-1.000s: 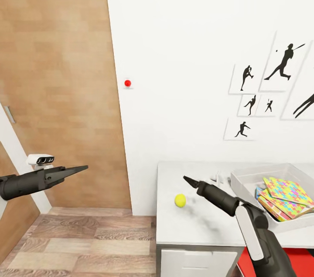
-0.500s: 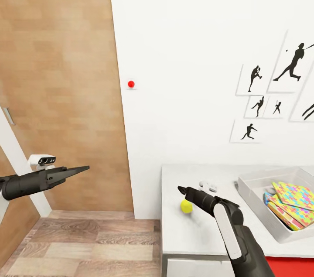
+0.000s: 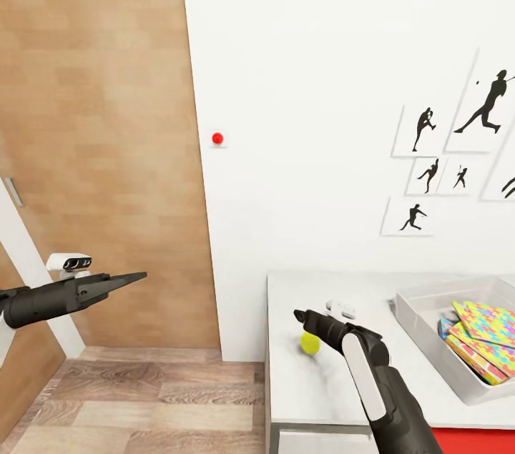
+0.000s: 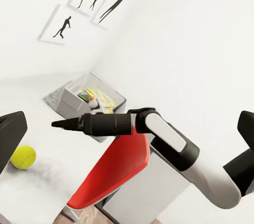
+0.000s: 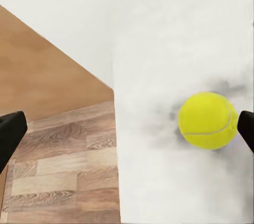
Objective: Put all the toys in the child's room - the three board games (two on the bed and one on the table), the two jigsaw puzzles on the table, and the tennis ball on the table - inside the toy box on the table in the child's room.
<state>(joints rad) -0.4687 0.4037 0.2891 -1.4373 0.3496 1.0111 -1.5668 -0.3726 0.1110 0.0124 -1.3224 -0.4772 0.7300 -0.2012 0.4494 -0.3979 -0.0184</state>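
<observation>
At the lower centre of the head view, your right gripper (image 3: 299, 314) hung low over the table (image 3: 300, 397), just above and beside the tennis ball (image 3: 310, 342). In the right wrist view its fingertips (image 5: 10, 128) stood far apart at the two edges of the frame. So the jaws were spread and held nothing. The ball lay between them, much closer to one finger than to the other, and I could not tell if it touched that finger.

The ball rested on the pale top near the left edge of the table, and the wood floor showed directly beyond that edge. I judge the ball to be light, a little soft and fuzzy, so the pads should grip it well. But it is round and will roll at the smallest push. You should centre it between the fingers and close across its widest part, not on its upper curve.

A small white object (image 3: 341, 309) sat just behind the gripper. The toy box (image 3: 418, 322) stood at the lower right, well apart from the ball, with the jigsaw puzzles (image 3: 490, 325) inside it. Your left gripper (image 3: 136, 276) hovered at the left of the frame over the floor, also spread and empty.
</observation>
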